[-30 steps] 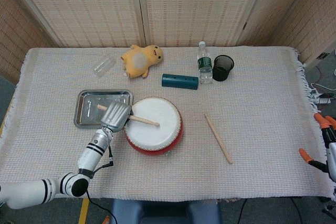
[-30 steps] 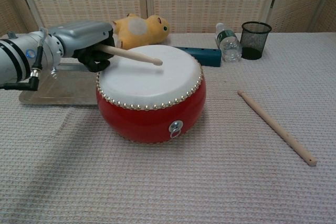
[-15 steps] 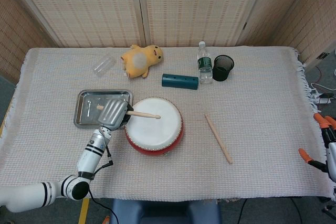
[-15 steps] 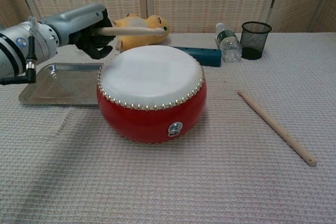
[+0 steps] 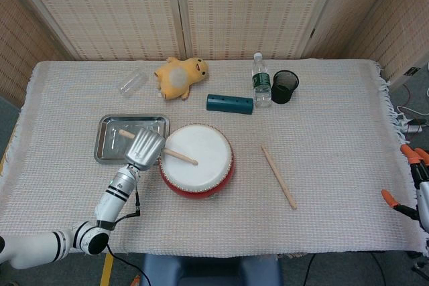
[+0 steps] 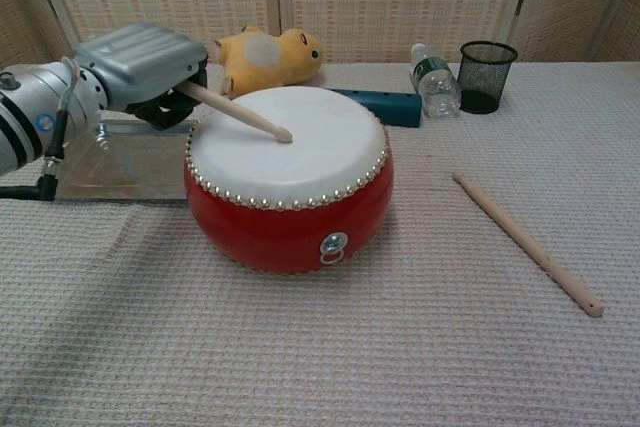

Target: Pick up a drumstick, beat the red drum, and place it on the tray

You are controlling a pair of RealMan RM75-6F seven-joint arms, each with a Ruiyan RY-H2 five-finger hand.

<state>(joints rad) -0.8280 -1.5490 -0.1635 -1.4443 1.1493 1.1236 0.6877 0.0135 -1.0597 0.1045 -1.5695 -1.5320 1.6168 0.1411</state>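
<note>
Wooden drumstick [image 6: 238, 113] in left hand [image 6: 140, 62], tip down-right on red drum [image 6: 288, 179]

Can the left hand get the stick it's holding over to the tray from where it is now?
Probably yes. The left hand grips the drumstick at the drum's left edge, and the tray lies right beside it on that side, with nothing standing between them.
</note>
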